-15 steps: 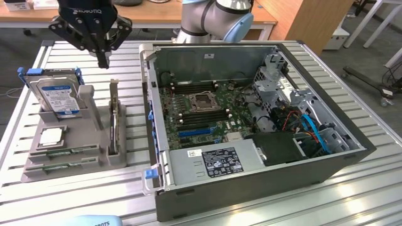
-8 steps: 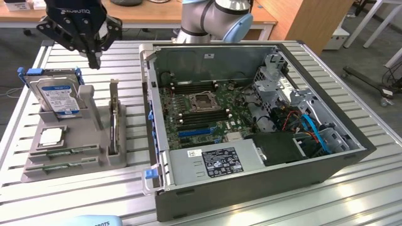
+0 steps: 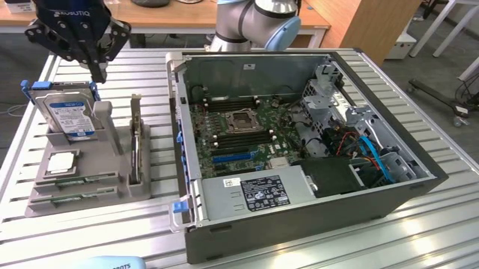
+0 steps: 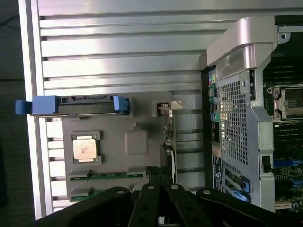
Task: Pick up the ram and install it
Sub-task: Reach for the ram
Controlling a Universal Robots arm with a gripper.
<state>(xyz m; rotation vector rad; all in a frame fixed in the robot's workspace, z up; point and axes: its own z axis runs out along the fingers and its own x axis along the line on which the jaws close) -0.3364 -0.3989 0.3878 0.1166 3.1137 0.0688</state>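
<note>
- Slatted aluminium table (image 3: 374, 241) carries two things.
- Grey parts holder (image 3: 97, 203) rests toward the exterior view's left.
- Open computer case (image 3: 299, 230) lies just beside it.

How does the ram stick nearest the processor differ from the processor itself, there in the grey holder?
The ram is a long, narrow green strip, while the processor is square and silver. The ram stands on edge in a slot, whereas the processor lies flat, face up. Both sit in the same grey holder.
</note>
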